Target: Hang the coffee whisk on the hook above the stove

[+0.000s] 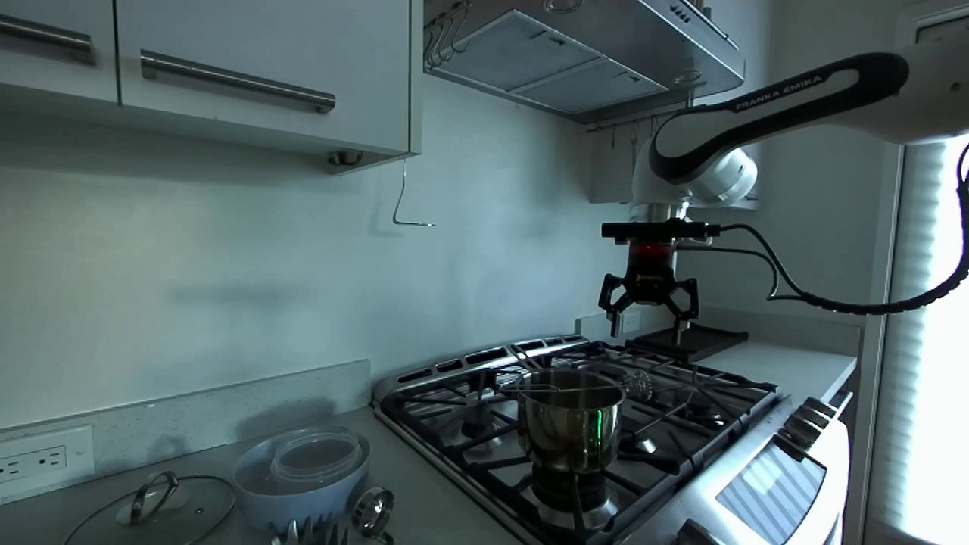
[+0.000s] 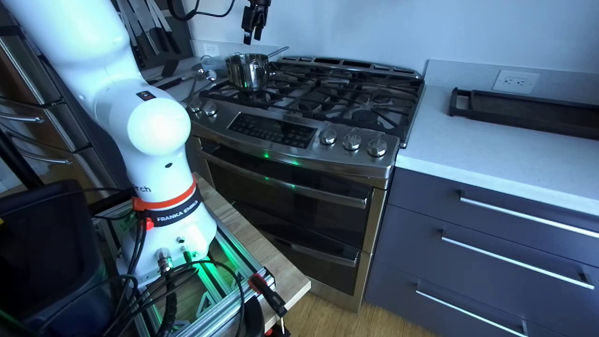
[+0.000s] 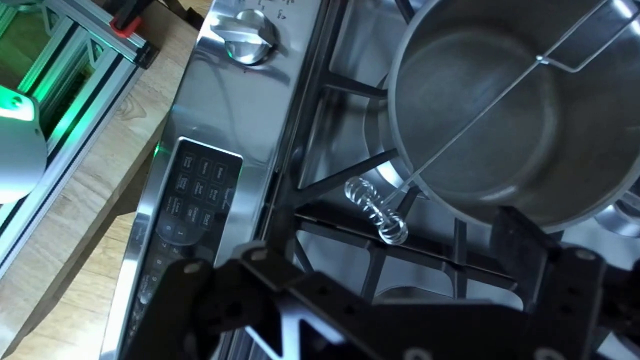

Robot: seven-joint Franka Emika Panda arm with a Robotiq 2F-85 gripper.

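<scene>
The coffee whisk is a thin wire with a coiled head (image 3: 375,210) and a narrow loop handle. It lies across the steel pot (image 3: 480,150); its head sticks out past the rim over the grate. The head also shows beside the pot (image 1: 568,435) in an exterior view, where I see the whisk (image 1: 640,384) too. The pot (image 2: 248,72) stands on a burner. My gripper (image 1: 648,331) is open and empty above the stove, pointing down, fingers apart; it also shows in an exterior view (image 2: 252,36) and the wrist view (image 3: 398,237). A bent wire hook (image 1: 401,208) hangs from the cabinet's lower corner.
The range hood (image 1: 560,57) overhangs the stove, with several wire hooks (image 1: 448,36) at its edge. The wall cabinet (image 1: 265,68) is at the left. A bowl (image 1: 299,484), glass lid (image 1: 159,515) and ladle (image 1: 372,511) are on the counter. A black tray (image 2: 524,112) lies on the opposite counter.
</scene>
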